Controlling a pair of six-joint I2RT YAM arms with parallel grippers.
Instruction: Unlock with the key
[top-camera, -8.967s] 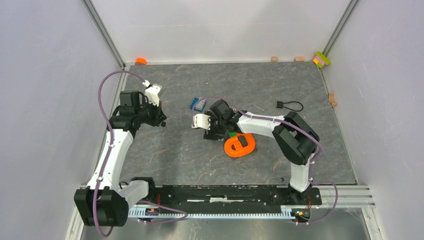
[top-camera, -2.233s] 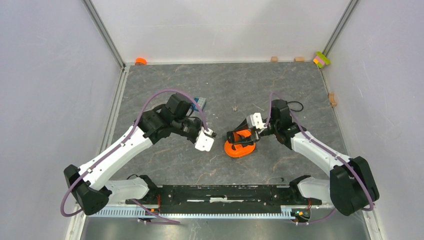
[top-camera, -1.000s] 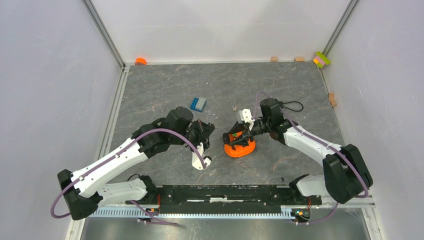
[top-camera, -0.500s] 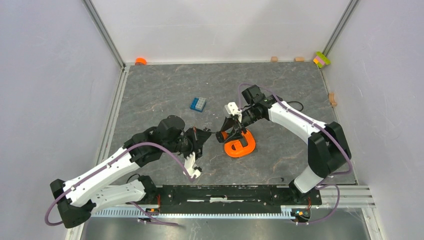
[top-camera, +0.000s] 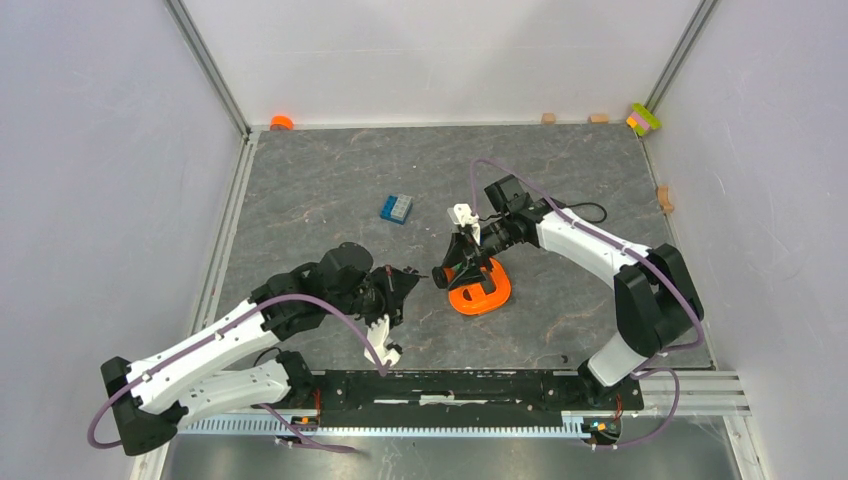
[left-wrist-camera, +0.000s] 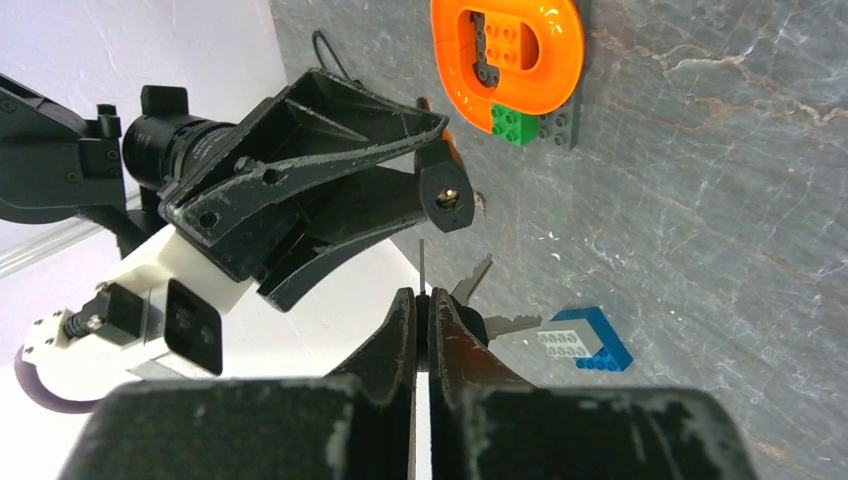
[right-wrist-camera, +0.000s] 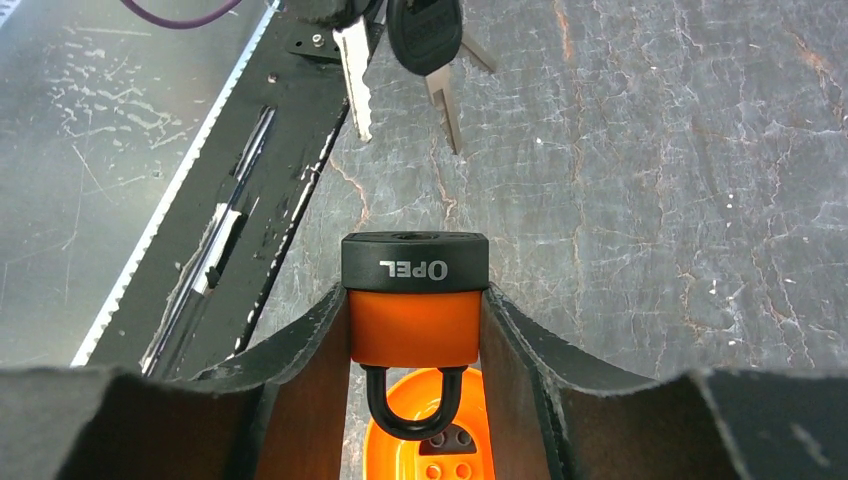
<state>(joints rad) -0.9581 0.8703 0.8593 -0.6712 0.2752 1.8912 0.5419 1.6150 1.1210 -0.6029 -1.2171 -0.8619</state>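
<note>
My right gripper (right-wrist-camera: 415, 290) is shut on the small orange padlock (right-wrist-camera: 414, 326) and holds it by the sides, above the orange ring-shaped piece (top-camera: 481, 288). The padlock's black keyhole end (left-wrist-camera: 446, 195) faces the left arm, and its black shackle (right-wrist-camera: 415, 412) points back at my wrist. My left gripper (left-wrist-camera: 422, 297) is shut on the key (left-wrist-camera: 422, 262). The key's thin blade points at the padlock's keyhole end, a short gap away and slightly off to one side. In the right wrist view this blade (right-wrist-camera: 353, 75) shows flat. Spare keys (right-wrist-camera: 426, 35) dangle beside it.
A blue brick (top-camera: 397, 208) lies on the grey mat behind the grippers. A thin black cable with a small lock (top-camera: 585, 211) lies behind the right arm. Small blocks (top-camera: 645, 119) sit along the back wall and right edge. The black base rail (top-camera: 450, 388) runs along the near edge.
Over the last second the left gripper drew nearer the base and turned toward the padlock. The right arm swung the padlock slightly left, above the orange ring-shaped piece. Both grips stayed the same.
</note>
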